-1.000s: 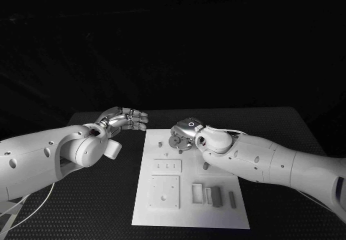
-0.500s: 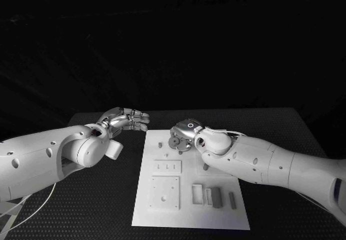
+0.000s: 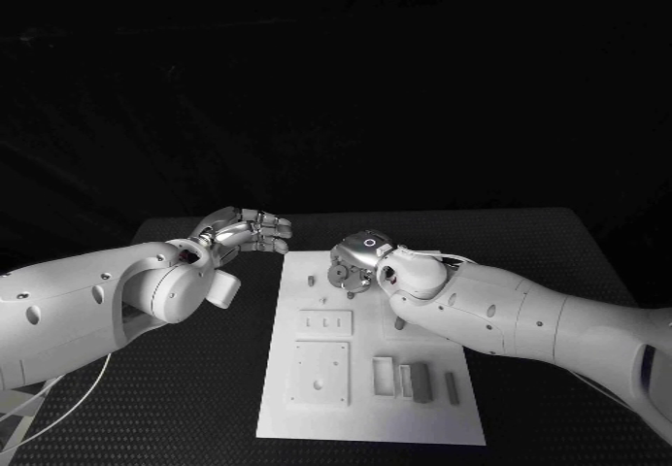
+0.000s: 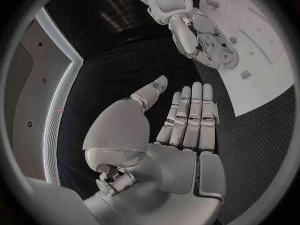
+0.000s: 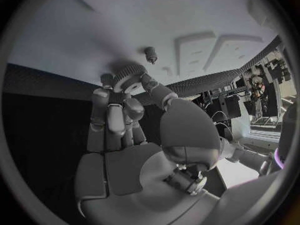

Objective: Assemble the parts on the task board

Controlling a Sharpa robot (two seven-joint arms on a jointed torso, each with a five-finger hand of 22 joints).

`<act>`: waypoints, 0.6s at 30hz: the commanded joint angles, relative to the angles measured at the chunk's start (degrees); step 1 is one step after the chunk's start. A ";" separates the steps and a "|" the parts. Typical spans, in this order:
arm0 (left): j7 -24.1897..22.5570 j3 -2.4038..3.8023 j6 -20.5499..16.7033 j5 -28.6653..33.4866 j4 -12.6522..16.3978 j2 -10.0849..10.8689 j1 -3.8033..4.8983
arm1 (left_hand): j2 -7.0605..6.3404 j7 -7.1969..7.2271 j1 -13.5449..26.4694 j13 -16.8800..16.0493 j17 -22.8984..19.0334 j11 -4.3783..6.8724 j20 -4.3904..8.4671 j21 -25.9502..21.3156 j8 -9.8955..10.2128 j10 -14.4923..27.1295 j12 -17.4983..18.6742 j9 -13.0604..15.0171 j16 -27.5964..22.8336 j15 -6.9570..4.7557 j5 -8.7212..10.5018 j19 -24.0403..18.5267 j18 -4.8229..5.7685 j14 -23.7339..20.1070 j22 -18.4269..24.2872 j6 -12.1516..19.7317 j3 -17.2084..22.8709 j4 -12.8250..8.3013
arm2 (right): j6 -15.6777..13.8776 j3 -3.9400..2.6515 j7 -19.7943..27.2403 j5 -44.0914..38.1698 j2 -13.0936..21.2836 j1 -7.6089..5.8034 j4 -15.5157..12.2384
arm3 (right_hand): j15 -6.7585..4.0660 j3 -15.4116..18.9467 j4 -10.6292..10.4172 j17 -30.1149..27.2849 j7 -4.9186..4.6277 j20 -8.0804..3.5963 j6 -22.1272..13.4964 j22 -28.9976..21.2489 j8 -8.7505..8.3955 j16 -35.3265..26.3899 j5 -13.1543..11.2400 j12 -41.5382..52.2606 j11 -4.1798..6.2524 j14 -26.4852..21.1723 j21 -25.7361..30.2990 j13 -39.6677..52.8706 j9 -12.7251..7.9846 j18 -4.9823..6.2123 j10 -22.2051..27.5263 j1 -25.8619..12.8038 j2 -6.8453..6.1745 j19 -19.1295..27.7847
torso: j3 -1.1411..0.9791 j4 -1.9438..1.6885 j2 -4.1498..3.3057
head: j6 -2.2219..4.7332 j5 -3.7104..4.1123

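Your right hand (image 3: pixel 355 264) pinched a small gear (image 5: pixel 129 73) at its fingertips, over the task board's (image 3: pixel 367 417) 12 o'clock end, near a small peg (image 5: pixel 150 53). Your left hand (image 3: pixel 241 233) held nothing, fingers straight and together, off the board's 10 o'clock corner. Flat parts (image 3: pixel 320 371) lay toward 6 o'clock.

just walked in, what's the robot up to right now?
It is working on the white task board. The right hand is over the board's far end, holding a small round toothed part, a gear, in its fingertips, just above the board surface near a small peg. The left hand holds nothing, fingers straight, off the board's far left corner. Several grey parts lie at the near end of the board.
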State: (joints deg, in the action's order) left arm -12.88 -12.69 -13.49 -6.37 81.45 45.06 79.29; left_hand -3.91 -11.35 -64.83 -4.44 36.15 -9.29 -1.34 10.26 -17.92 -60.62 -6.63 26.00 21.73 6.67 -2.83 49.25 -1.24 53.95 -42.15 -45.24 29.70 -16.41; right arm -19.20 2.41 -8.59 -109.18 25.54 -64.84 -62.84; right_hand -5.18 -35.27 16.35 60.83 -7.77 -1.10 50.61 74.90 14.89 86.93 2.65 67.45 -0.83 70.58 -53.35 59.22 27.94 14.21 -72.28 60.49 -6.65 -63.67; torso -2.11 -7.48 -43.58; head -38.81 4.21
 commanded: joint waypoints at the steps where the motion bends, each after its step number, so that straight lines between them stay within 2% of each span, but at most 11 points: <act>1: -0.41 0.07 0.35 0.23 0.10 -0.03 0.09 | -0.04 -0.14 0.38 0.08 0.11 -0.33 0.28 -0.40 0.21 -0.19 0.31 -0.06 -0.35 0.11 -0.11 0.18 0.14 0.35 -0.05 0.20 -0.30 -0.01 | 0.01 0.01 0.09 0.44 -0.08 0.04 0.22 | 0.40 -0.21 -0.03 -0.02 -0.08 -0.08 -0.26 0.46 -0.27 -0.40 0.13 -0.22 -0.50 -0.17 0.16 -0.04 -0.07 0.79 -0.07 0.19 -0.56 -0.29 | 0.04 0.11 -0.01 | 0.05 -0.07; 12: -0.36 0.07 0.30 0.23 0.13 0.29 0.09 | -0.06 -0.14 0.38 0.09 0.14 -0.33 0.28 -0.42 0.22 -0.20 0.34 -0.06 -0.39 0.11 -0.11 0.18 0.14 0.35 -0.06 0.21 -0.31 -0.02 | 0.47 0.01 0.21 1.54 0.38 0.04 0.34 | 0.45 -0.24 -0.06 -0.24 -0.12 -0.07 -0.25 0.46 -0.27 -0.44 0.13 -0.35 -0.54 -0.30 0.19 -0.20 -0.08 0.79 0.02 0.14 -0.59 -0.30 | 0.03 0.07 0.00 | 0.01 0.03; 18: -0.37 0.07 0.28 0.23 0.12 0.38 0.09 | -0.07 -0.14 0.37 0.09 0.16 -0.33 0.28 -0.43 0.22 -0.20 0.35 -0.07 -0.41 0.11 -0.11 0.18 0.14 0.35 -0.06 0.21 -0.31 -0.03 | 0.22 0.01 0.41 2.57 0.58 0.04 0.38 | 0.56 -0.19 -0.16 -0.41 -0.23 0.00 -0.48 0.43 -0.41 -0.50 0.13 -0.48 -0.65 -0.40 0.26 -0.32 -0.15 0.79 0.14 -0.16 -1.03 -0.32 | 0.00 0.09 0.00 | 0.01 -0.01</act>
State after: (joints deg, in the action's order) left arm -12.82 -12.69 -13.49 -6.37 81.47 45.44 79.29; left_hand -3.91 -11.35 -64.83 -4.44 36.25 -9.29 -1.34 10.04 -17.92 -60.62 -6.64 26.01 21.51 6.67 -2.83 49.25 -1.24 53.95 -42.14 -45.24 29.70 -16.41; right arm -19.14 2.41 -8.45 -107.54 25.99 -64.82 -62.56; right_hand -4.96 -35.27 16.35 60.50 -7.87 -0.99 50.31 74.90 14.80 86.70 2.66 67.20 -1.03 70.35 -53.35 58.99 27.74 14.22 -72.08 60.33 -7.27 -63.56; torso -2.08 -7.40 -43.58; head -38.83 4.22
